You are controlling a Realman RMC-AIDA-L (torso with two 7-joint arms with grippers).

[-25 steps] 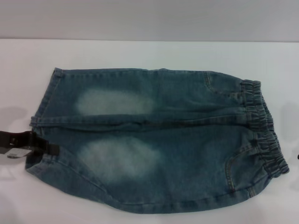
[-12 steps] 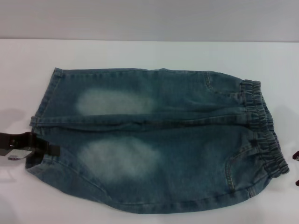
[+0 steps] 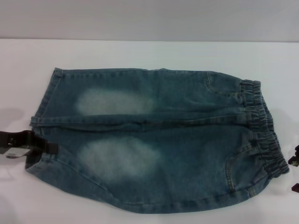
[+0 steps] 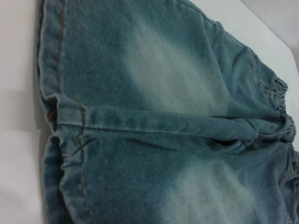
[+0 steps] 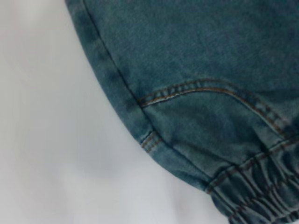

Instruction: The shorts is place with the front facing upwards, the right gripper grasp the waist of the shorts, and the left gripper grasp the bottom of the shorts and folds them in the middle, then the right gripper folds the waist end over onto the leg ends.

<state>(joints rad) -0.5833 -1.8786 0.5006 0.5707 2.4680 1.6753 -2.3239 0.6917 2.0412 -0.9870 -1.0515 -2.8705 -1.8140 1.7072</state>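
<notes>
1. Two grippers show in the head view. The left gripper (image 3: 41, 147), dark with a small label on its arm, sits at the lower left of the frame, its tip right at the leg hem of the nearer leg; whether its fingers are apart or together cannot be told.
2. The right gripper (image 3: 295, 173) shows only as dark tips at the right edge of the frame, just beside the lower end of the waistband; its finger state cannot be told either.
3. The blue denim shorts with faded pale patches on each leg (image 3: 154, 140) lie flat across the middle of the frame, leg hems to the left, gathered elastic waistband (image 3: 264, 128) to the right.
4. In the left wrist view the shorts (image 4: 154, 116) fill the frame, with the hem stitching in orange thread and the seam between the two legs running across.
5. The right wrist view shows the shorts (image 5: 201, 84) at the pocket seam and the puckered waistband (image 5: 261, 191).
6. The white table (image 3: 140, 53) lies under all of it.
</notes>
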